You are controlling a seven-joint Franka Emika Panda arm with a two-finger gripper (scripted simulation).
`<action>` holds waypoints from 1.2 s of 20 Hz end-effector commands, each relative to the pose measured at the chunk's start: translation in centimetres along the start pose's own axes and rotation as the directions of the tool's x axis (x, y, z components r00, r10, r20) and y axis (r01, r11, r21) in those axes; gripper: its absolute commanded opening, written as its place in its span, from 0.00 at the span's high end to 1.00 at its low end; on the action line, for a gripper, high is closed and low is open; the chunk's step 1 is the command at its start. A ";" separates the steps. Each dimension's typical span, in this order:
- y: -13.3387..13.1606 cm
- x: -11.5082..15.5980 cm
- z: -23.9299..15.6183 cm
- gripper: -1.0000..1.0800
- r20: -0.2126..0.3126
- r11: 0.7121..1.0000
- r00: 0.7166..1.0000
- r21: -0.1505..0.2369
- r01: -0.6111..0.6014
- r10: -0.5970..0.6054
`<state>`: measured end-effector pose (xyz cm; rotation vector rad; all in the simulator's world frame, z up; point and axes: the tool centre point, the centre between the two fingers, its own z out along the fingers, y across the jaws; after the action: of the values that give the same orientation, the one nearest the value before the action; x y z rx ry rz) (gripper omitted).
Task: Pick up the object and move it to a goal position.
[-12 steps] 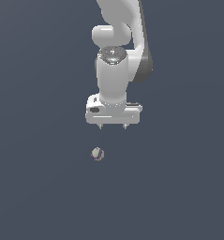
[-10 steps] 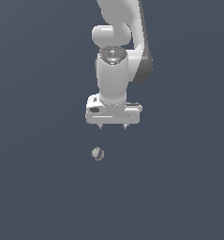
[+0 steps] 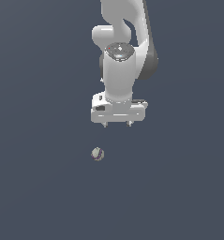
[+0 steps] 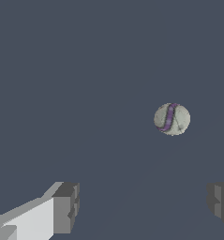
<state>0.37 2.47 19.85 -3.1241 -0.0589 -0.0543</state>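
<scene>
The ball (image 3: 97,153) serves as the landmark here: a tiny whitish-grey sphere with dark purple seam-like marks, lying alone on the flat dark grey-blue surface (image 3: 38,187). In the exterior view it is the thing closest to the camera, low in the scene, with nothing touching it.

Beyond the ball and higher up hangs the gripper (image 3: 117,124), pointing straight down. It sits a little toward the exterior view's right of the ball and is clearly apart from it, with bare surface showing between the two. Its two short fingertips (image 3: 104,124) poke out beneath the white hand block, spread wide with open space between them and nothing held.

The wrist view agrees. The ball (image 4: 172,119) shows there as a pale round shape with a curved purple stripe, lying ahead of the gripper (image 4: 144,204) rather than between its fingers (image 4: 66,208). The two grey pads stand far apart at either edge of that picture, and the ball lies nearer the line of one pad than the other, so it is off-centre from the gap.

Farther back than the gripper, the white arm (image 3: 120,56) rises from the wrist joint, its dark-trimmed links running up out of sight.
</scene>
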 end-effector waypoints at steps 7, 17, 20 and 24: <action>0.8 0.6 0.9 0.04 0.004 0.999 0.999 0.000 -0.036 0.036; 4.9 3.2 5.6 0.04 0.017 0.976 0.975 -0.006 -0.219 0.220; 6.5 4.0 7.4 0.04 0.021 0.959 0.959 -0.012 -0.284 0.284; 8.1 4.6 9.4 0.04 0.024 0.938 0.938 -0.020 -0.346 0.347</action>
<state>5.30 -4.77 11.21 -3.1002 0.4546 -0.0080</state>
